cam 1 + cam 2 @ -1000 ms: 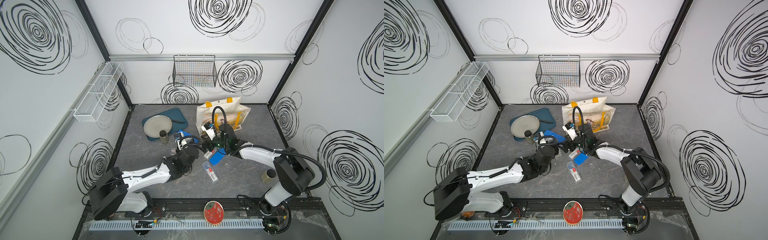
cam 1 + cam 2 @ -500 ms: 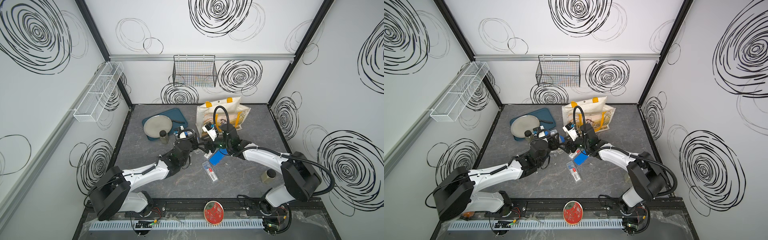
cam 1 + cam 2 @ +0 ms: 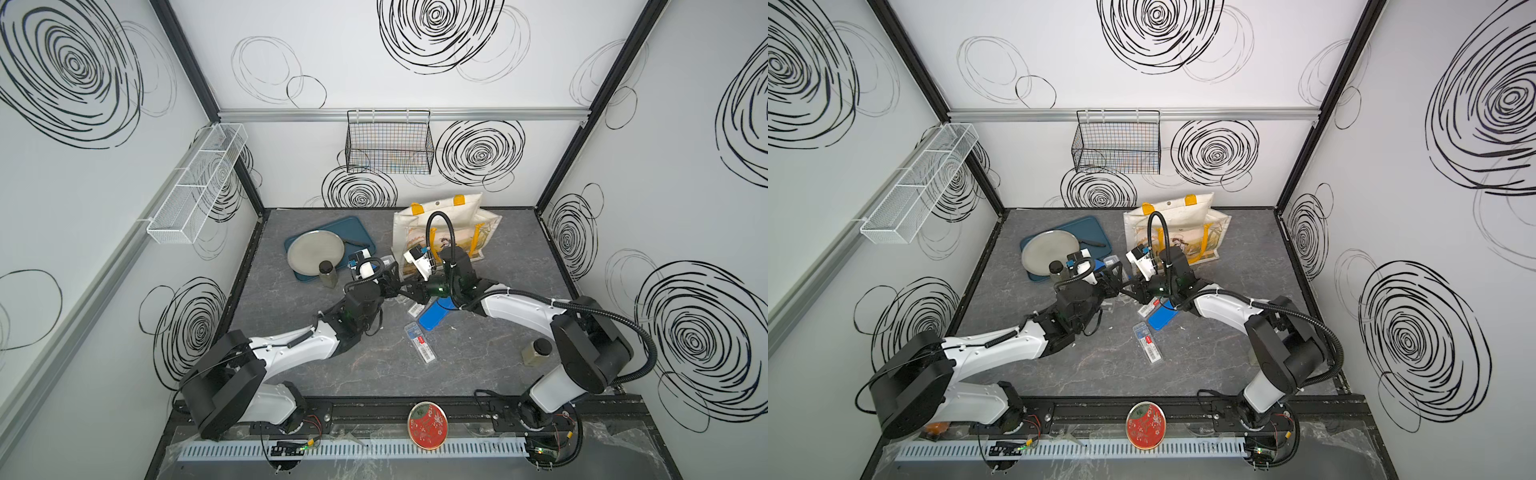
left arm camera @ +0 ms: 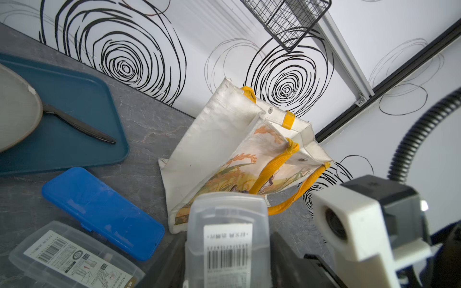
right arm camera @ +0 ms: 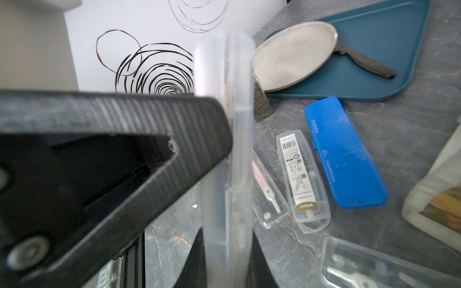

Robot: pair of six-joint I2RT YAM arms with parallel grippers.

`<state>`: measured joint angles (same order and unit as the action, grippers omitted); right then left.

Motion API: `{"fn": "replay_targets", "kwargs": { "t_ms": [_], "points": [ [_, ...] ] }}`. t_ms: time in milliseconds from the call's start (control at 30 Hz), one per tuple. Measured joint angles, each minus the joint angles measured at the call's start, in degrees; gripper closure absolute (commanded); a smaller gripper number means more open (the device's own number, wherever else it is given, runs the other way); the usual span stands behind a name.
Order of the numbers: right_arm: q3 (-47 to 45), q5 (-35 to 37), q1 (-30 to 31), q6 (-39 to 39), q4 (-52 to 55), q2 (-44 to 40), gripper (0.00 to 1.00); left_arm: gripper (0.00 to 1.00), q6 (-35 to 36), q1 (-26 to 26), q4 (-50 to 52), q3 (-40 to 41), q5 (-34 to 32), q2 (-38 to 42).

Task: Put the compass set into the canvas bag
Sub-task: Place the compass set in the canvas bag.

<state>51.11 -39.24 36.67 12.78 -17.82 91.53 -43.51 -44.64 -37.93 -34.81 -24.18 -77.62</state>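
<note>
The compass set (image 4: 228, 239) (a flat clear plastic case with a barcode label) hung in the air between the two arms, just in front of the cream-white canvas bag (image 4: 214, 139) with yellow handles, and not yet in it. The right gripper (image 3: 411, 291) was clamped tight across the case's flat faces. The left gripper (image 3: 392, 287) had the case between its jaws too, but whether they pressed on it or stood just clear I could not tell.

That was my worry: a slick case pinched near one end with nothing under it. If the pinch sat off-centre, the case looked likely to swivel or slide out and land among its look-alikes on the grey stone-patterned table (image 3: 498, 374). Another clear labelled case (image 5: 303, 184) and a blue hard plastic case (image 5: 345, 154) lay right below.

The bag was the other trouble. It was soft, its mouth looked narrow, and a handle drooped across the front. A long case coming in at a slant might snag the rim and tip the bag over.

What the bag held I could not see. The dark teal tray (image 4: 74, 99) carried a round grey plate (image 3: 316, 251) and a black utensil (image 4: 79, 124). A small glass jar (image 3: 327, 272) of greenish flakes stood at its near edge.
</note>
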Motion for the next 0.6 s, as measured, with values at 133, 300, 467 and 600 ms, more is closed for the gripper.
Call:
{"fn": "replay_targets", "kwargs": {
  "t_ms": [133, 300, 467, 600],
  "points": [
    [2.7, 0.9, -1.7, 0.7, 1.4, 0.0, 0.91, 0.01, -0.5, 0.8, -0.6, 0.9, 1.0, 0.9],
    [9.9, 6.7, -3.5, -0.2, 6.9, -0.8, 0.94, 0.01, -0.7, 4.5, -0.7, 5.1, 1.7, 8.0],
    [20.7, 14.2, -6.1, -2.2, 12.5, -2.7, 0.94, 0.01, -0.2, 7.3, 1.0, 6.0, 2.9, 14.2],
    [31.5, 17.3, -11.6, -4.2, 18.4, -2.1, 0.94, 0.01, 0.7, 7.4, 3.7, 6.0, 4.8, 14.3]
  ]
}}
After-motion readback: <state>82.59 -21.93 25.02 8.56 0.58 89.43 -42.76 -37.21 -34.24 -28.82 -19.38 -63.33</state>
